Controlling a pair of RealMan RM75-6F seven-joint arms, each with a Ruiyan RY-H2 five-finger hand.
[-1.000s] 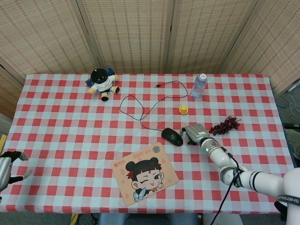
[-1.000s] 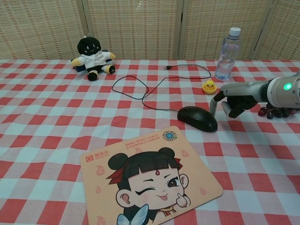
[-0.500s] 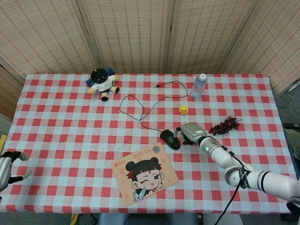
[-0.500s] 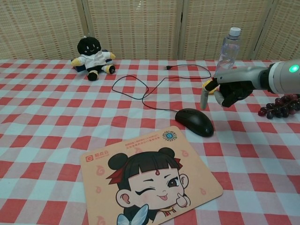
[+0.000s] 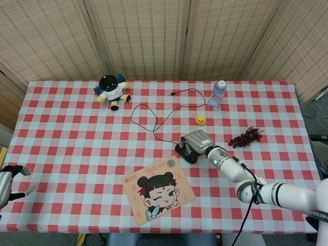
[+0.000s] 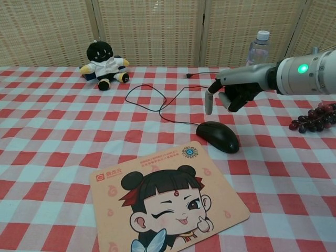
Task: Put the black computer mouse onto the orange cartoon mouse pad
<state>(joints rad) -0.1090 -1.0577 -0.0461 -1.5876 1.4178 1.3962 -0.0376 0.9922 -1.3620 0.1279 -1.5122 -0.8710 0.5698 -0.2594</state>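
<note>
The black computer mouse lies on the checked cloth just past the far right corner of the orange cartoon mouse pad. Its cable loops away toward the back. My right hand hovers above the mouse with nothing in it, one finger pointing down and the rest partly curled. In the head view this hand covers most of the mouse, beside the pad. My left hand hangs empty at the table's left front edge, fingers apart.
A black plush doll sits at the back left. A water bottle stands at the back right, with a small yellow duck in front of it. Dark grapes lie to the right of my right hand.
My right hand rose from the cloth beside the mouse and swung left until it hangs over it. The mouse slid slightly left early on. The left hand stayed put.
</note>
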